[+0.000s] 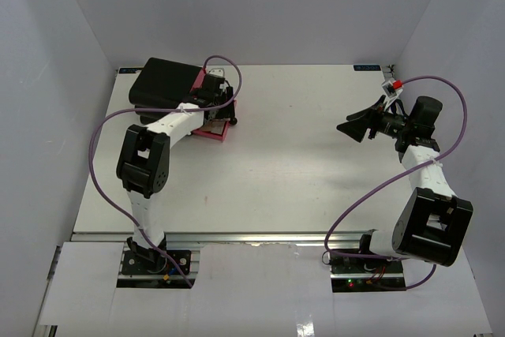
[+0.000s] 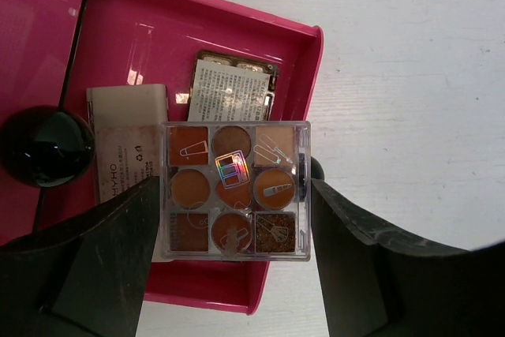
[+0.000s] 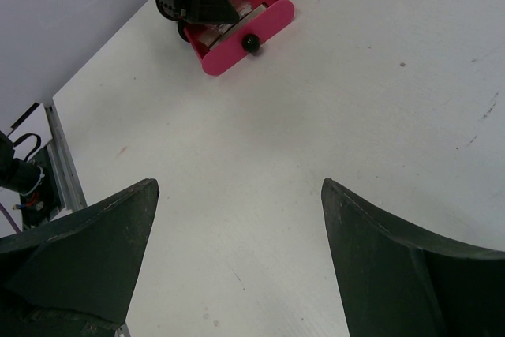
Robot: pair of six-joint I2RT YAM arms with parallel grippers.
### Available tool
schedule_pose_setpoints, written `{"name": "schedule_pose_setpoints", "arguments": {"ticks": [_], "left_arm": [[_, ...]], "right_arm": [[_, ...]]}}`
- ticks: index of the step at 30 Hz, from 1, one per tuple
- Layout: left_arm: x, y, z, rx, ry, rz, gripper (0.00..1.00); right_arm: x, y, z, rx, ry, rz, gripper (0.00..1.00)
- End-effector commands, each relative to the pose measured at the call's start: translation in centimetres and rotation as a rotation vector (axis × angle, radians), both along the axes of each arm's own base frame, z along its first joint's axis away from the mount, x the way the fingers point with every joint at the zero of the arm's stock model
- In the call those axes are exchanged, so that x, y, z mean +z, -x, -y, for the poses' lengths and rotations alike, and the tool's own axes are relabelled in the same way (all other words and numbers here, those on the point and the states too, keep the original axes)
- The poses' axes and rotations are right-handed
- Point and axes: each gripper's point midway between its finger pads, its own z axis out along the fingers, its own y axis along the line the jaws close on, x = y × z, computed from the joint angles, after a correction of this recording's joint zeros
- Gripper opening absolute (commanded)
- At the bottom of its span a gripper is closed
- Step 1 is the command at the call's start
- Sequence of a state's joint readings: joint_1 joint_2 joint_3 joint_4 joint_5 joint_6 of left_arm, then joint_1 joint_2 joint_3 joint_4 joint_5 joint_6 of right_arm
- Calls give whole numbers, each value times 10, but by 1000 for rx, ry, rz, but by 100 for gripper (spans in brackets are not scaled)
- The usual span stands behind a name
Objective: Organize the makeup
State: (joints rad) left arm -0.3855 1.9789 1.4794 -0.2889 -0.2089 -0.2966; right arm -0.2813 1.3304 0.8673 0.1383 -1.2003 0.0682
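My left gripper (image 2: 235, 219) is shut on the square clear palette of orange-brown pans (image 2: 234, 191), holding it by its two sides over the open pink drawer (image 2: 296, 69). In the drawer lie a beige printed item (image 2: 126, 136) and a rectangular palette, label side up (image 2: 233, 92). In the top view the left gripper (image 1: 213, 118) hangs over that drawer (image 1: 215, 132) in front of the black box (image 1: 166, 83). My right gripper (image 1: 353, 128) is open and empty above the bare table at the right; its fingers (image 3: 87, 250) frame only the table. The other makeup is partly hidden.
A black round drawer knob (image 2: 43, 147) and a second pink drawer front (image 2: 35, 29) are left of the open drawer. The right wrist view shows the drawer (image 3: 241, 33) with its knob (image 3: 251, 43) and the table's left edge (image 3: 59, 140).
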Motion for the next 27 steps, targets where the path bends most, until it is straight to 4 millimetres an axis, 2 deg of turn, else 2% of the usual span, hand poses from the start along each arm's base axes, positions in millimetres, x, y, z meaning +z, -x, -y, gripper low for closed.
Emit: {"name": "schedule_pose_setpoints", "arguments": {"ticks": [1,11,20,21,27], "left_arm": [[24,-22,-9,50,-16,74,37],[31,-29,-7,36,-13,86,67],[36,-29,-8,33,-14,93,81],[37,-29,-8,32,-15,94,86],[38,-26,-7,25,-11,93,88]], "right_arm": [[3,2,0,16,3,36,90],[3,2,-1,22,3,38,90],[3,3,-1,24,0,35,90],[3,3,-1,24,1,37,90],[3,3,-2,26,0,35,90]]}}
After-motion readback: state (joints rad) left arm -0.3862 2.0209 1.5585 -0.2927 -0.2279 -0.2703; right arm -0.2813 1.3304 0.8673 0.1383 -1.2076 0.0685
